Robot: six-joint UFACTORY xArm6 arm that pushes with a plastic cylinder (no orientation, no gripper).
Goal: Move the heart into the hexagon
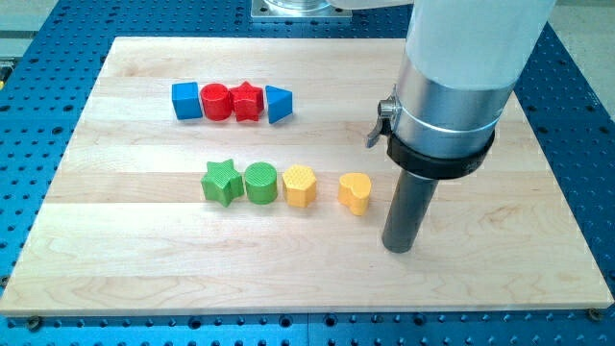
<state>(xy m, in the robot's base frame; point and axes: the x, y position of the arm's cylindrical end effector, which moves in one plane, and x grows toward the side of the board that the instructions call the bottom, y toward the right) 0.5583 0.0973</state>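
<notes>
Eight small blocks lay on the wooden board (115, 240) in two rows. Along the upper row, touching side by side, sat a blue cube (185, 100), a red cylinder (216, 101), a red star (248, 101) and a blue triangular block (278, 104). Lower down, a green star (222, 182), a green cylinder (260, 183) and the yellow hexagon (300, 185) stood close together in a line. The yellow heart (355, 192) sat apart, just to the view's right of the hexagon with a small gap between them. My tip (399, 248) rested on the board near the heart, to its right and slightly toward the view's bottom, not touching it. The rod carried no fingers, so nothing was grasped.
</notes>
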